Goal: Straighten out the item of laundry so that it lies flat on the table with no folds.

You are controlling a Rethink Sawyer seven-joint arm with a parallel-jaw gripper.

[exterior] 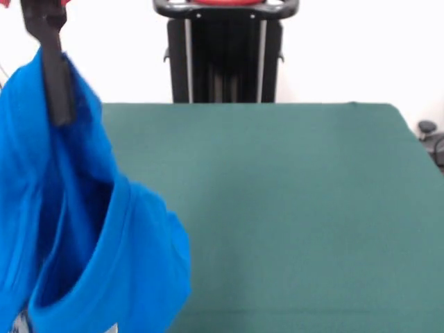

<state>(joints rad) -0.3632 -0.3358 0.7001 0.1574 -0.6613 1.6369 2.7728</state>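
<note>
The item of laundry (pixel 97 263), a bright blue T-shirt, hangs in the air at the left of the front view, bunched and folded, with an open hem or sleeve gaping toward the camera. A bit of white-grey print shows at its lower left corner. My gripper (pixel 61 111) comes down from the top left corner, and its black finger is clamped on the shirt's upper edge, so it is shut on the cloth. The shirt covers the left part of the dark green table (pixel 277 208). Whether its bottom touches the table is out of the picture.
The black pedestal (pixel 224 55) stands behind the table's far edge at the centre. Small dark objects (pixel 430 135) sit just beyond the table's right corner. A white wall is behind.
</note>
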